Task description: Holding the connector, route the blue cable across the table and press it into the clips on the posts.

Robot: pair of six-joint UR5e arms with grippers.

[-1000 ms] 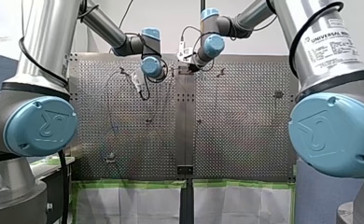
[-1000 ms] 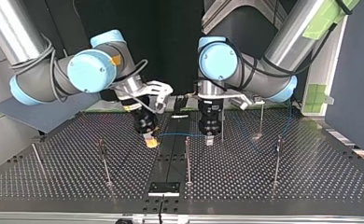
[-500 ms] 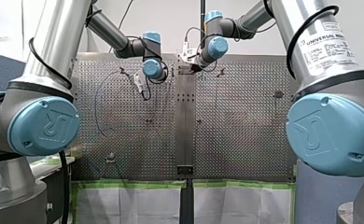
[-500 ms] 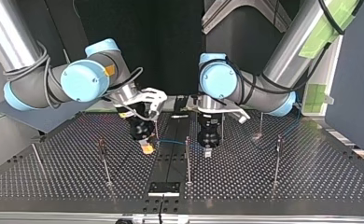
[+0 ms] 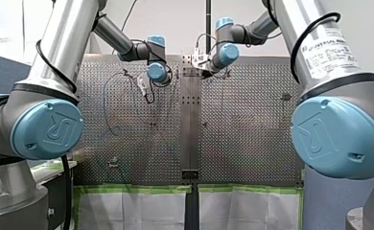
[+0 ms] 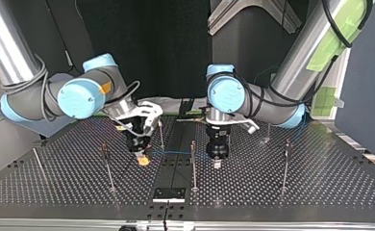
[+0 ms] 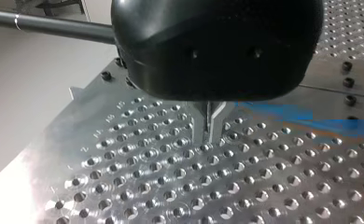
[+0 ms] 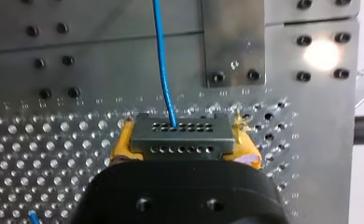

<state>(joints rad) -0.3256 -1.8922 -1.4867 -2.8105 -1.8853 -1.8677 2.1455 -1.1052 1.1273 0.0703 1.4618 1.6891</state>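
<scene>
In the right wrist view my right gripper is shut on the grey connector, which sits across its yellow pads. The blue cable runs straight ahead out of the connector. In the top view my right gripper hangs low over the plate, left of the centre post, and the cable stretches from it toward that post. My left gripper points down just right of the post. In the left wrist view its metal fingers stand together with only a thin seam, and the cable passes beside them.
Several thin posts stand on the perforated table, among them one at the top view's left and one at its right. A small black plate sits at the near edge. The cable loops over the front view's left half.
In the top view both grippers have come down and toward the near edge, carrying the connector and the taut stretch of cable with them. The right gripper's hold is unchanged.
</scene>
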